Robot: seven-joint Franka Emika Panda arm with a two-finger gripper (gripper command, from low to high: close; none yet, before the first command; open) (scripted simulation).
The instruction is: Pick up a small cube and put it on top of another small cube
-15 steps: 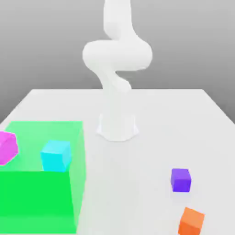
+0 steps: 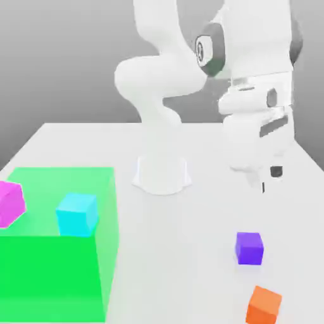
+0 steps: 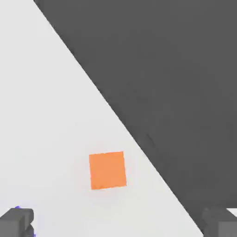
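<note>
The small purple cube [image 2: 249,247] rests on the white table at the exterior view's right. A small orange cube [image 2: 264,304] lies just in front of it, near the table's front edge. My gripper [image 2: 269,179] hangs in the air well above and a little behind the purple cube, touching nothing. In the hand view its two dark fingers [image 3: 16,222] stand wide apart, so it is open, with the orange cube [image 3: 107,170] on the table beyond them. A sliver of the purple cube [image 3: 18,209] peeks out beside one finger.
A translucent green box [image 2: 63,266] fills the exterior view's left, with a larger cyan cube [image 2: 77,214] and a magenta block [image 2: 9,202] at it. The arm's white base [image 2: 162,174] stands mid-table. The table's edge [image 3: 139,148] runs close by the orange cube.
The arm's hand has swung down into the exterior view, over the table's right side above the purple cube. None of the cubes has moved.
</note>
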